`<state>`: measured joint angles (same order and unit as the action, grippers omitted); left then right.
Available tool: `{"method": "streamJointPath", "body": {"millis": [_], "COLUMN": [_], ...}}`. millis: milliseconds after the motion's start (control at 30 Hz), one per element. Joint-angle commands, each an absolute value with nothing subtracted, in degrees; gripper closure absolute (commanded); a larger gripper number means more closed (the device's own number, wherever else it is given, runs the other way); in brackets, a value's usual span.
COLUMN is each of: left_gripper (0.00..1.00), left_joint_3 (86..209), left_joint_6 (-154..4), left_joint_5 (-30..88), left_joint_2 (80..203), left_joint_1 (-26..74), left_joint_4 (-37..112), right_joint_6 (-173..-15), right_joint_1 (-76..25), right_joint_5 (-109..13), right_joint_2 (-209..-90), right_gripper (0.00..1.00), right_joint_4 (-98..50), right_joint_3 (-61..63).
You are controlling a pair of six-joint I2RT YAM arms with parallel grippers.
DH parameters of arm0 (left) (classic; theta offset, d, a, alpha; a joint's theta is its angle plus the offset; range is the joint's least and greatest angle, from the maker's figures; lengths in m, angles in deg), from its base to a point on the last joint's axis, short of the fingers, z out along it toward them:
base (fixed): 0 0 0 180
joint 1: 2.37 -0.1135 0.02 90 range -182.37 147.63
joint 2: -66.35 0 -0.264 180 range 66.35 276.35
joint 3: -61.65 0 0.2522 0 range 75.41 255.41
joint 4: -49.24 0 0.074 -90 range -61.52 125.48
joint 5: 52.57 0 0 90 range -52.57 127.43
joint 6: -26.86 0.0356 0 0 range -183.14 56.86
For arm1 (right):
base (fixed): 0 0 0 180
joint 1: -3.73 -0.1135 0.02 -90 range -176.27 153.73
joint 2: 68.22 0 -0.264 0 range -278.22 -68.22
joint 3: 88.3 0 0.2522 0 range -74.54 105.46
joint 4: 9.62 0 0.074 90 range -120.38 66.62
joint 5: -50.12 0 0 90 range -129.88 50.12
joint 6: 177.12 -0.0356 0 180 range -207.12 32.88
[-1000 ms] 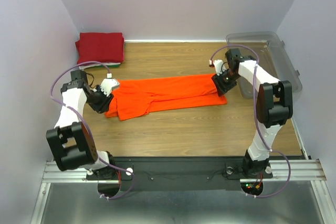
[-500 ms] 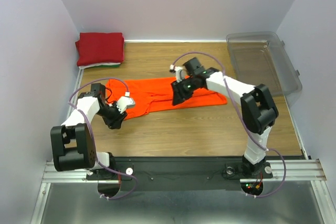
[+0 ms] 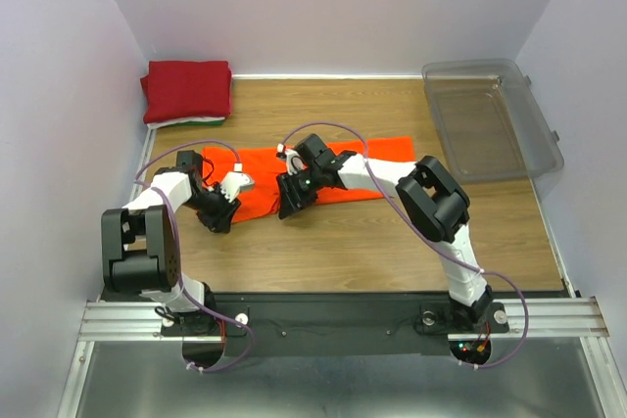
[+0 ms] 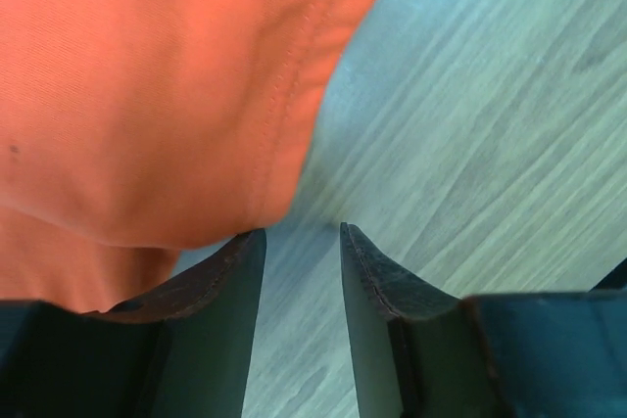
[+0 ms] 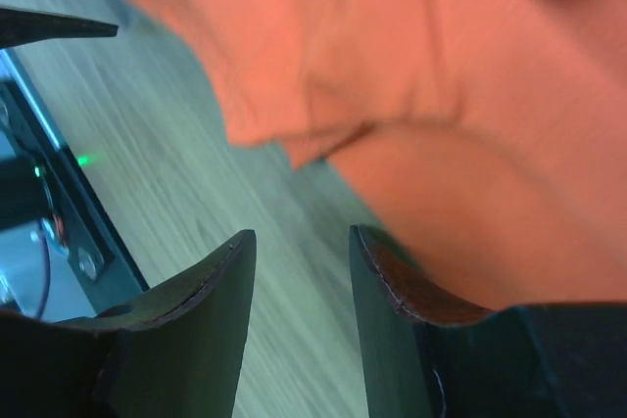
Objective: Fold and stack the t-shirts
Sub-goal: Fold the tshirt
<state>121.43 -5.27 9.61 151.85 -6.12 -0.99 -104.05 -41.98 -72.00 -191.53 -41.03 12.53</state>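
At the centre of the table (image 3: 333,242), the orange t-shirt (image 3: 260,179) lies as a long band running left to right, partly bunched along its near edge, with both arms reaching onto its left half. The dark red t-shirt (image 3: 186,88) sits folded in the far left corner, thin pale edges showing beneath it, and the clear bin (image 3: 545,136) stands at the far right. In the left wrist view, the left gripper (image 4: 302,240) has its fingers a little apart with only bare wood between them, and the hemmed corner of the orange cloth lies just beyond the left finger. In the right wrist view, the right gripper (image 5: 300,238) likewise has its fingers spread with wood in the gap. A rounded fold of orange cloth hangs just past the tips, and that view is blurred. I judge that neither gripper holds the cloth and that the step in hand is taking hold of the near-left edge for the next fold. To do it well, I would bring each gripper low so that one finger slides under the hem. I would then close only when cloth shows fully between the fingers, taking all layers at the fold rather than the top one. I would take two grips well apart along the same edge, lift evenly, and carry the edge across without dragging the lower layer. The risk is a shallow pinch that slips.
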Motion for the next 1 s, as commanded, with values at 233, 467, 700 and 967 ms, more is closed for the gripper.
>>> {"method": "streamJointPath", "body": {"millis": [233,467,700,967], "left_gripper": [0.88,1.0,1.0,1.0], "left_joint_3": [123.1,130.6,141.8,154.5], "left_joint_6": [-7.6,-5.7,-9.6,-18.9], "left_joint_5": [6.1,0.0,-2.8,-5.7], "left_joint_2": [154.7,150.8,153.9,164.7], "left_joint_1": [-5.8,-5.8,-5.8,-6.1], "left_joint_4": [-0.2,-10.0,-10.0,-1.0], "right_joint_6": [-109.2,-105.9,-101.0,-83.1], "right_joint_1": [-42.0,-41.1,-32.1,-20.3], "right_joint_5": [-73.8,-73.8,-74.3,-68.2], "right_joint_2": [-195.2,-188.2,-178.0,-168.7], "right_gripper": [0.53,0.53,0.39,0.38], "right_joint_4": [-35.3,-35.4,-37.2,-48.2], "right_joint_3": [18.3,13.9,8.3,2.4]}}
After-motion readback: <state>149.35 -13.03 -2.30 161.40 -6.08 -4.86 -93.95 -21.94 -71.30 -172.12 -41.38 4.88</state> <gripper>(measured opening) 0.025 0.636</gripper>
